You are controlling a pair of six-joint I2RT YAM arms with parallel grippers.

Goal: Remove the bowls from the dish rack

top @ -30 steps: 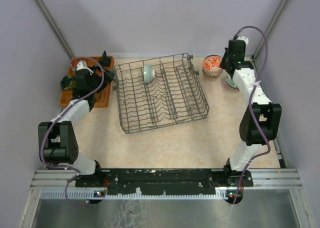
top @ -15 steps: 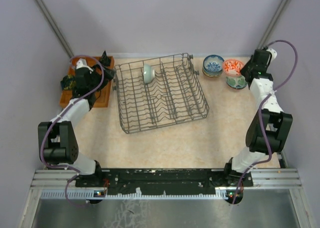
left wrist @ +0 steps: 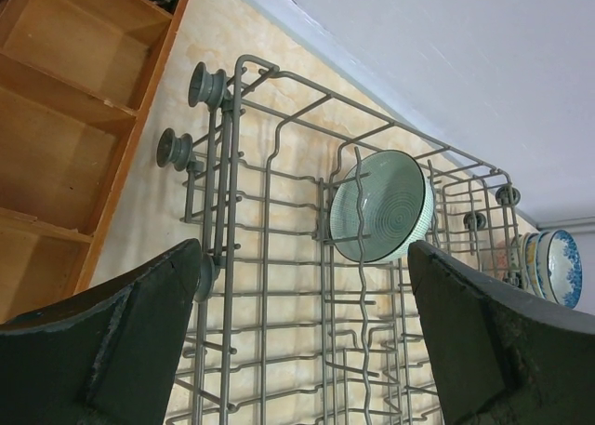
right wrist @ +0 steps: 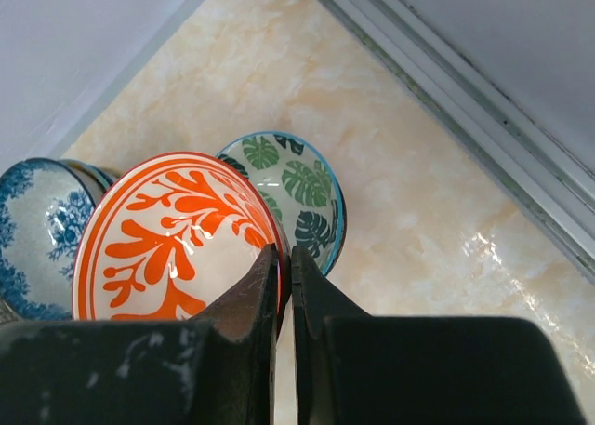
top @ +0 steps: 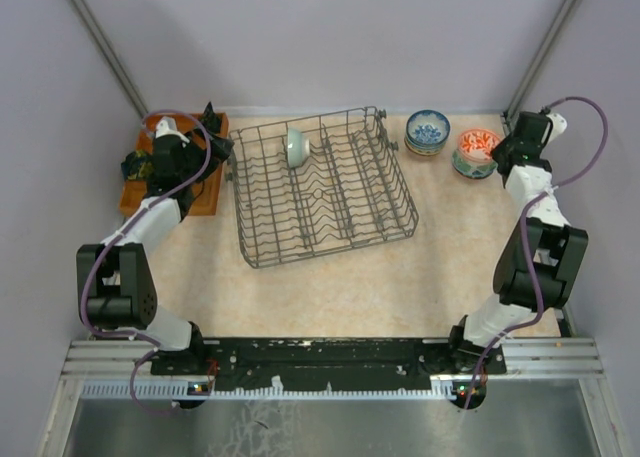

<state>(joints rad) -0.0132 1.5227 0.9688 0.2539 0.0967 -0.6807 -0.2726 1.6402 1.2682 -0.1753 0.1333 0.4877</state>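
Pinching the orange bowl (right wrist: 172, 234) by its rim with my right claw (right wrist: 284, 262), shut on that thin edge. The bowl hangs left of the tips, the leaf bowl (right wrist: 297, 188) just beyond them, the blue bowls (right wrist: 37, 220) further left. Can't tell if orange touches leaf. Risks: an edge grip this thin could slip or swing, or a drop off-centre chips the leaf bowl. My left claw (left wrist: 305, 258) is wide open and empty, the last green bowl (left wrist: 381, 206) ahead of it, upright in the rack (top: 330, 207). Reaching in could snag wires or shove the rack
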